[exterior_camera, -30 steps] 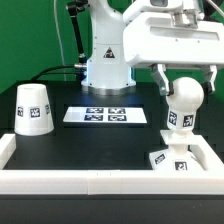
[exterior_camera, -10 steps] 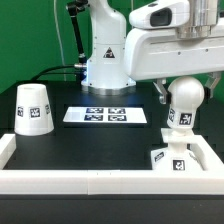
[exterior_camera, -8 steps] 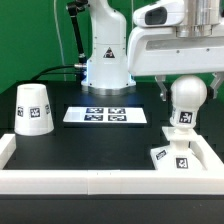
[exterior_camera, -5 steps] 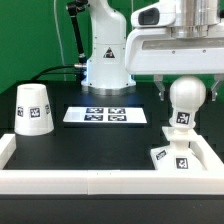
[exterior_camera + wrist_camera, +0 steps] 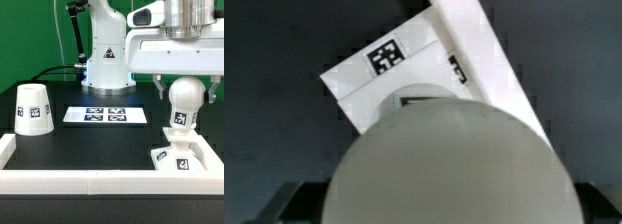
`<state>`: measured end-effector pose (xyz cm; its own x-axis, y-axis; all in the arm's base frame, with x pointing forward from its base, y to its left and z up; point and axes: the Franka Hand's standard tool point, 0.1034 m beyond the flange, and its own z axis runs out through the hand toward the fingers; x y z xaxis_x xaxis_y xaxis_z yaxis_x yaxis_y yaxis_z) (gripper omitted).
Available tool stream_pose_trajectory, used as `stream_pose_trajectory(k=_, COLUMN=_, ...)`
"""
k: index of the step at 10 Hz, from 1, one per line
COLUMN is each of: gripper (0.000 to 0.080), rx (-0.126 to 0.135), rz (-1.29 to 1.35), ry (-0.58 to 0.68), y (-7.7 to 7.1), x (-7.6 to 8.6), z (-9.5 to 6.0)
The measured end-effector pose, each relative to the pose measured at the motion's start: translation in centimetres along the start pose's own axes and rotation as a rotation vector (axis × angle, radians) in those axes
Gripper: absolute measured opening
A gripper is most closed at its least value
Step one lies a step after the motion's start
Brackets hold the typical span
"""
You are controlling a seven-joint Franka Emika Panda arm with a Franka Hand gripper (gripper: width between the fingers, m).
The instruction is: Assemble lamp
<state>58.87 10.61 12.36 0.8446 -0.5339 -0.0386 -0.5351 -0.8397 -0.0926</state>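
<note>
My gripper (image 5: 186, 90) is shut on the round white bulb (image 5: 183, 102) and holds it upright, neck down, in the top of the flat square base (image 5: 176, 160) at the exterior view's right. A finger shows on each side of the bulb. In the wrist view the bulb (image 5: 446, 160) fills the lower part of the picture, between the dark fingers of my gripper (image 5: 441, 208). The tagged base (image 5: 411, 60) lies beyond it. The tapered shade (image 5: 33, 108) stands upright on the table at the exterior view's left, apart from the rest.
The marker board (image 5: 107, 115) lies flat in the middle of the black table. A low white wall (image 5: 90, 185) runs along the front and sides. The robot's own base (image 5: 105, 55) stands behind the marker board.
The wrist has turned above the bulb. The bulb has straightened up, still held in the top of the base. The shade has not moved; the base has shifted slightly.
</note>
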Motion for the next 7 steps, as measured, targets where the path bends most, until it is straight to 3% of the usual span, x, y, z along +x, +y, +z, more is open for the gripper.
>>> stream_pose_trajectory(k=7, gripper=0.058, rx=0.034, rz=0.484, ry=-0.02, y=0.42, x=0.16, z=0.15)
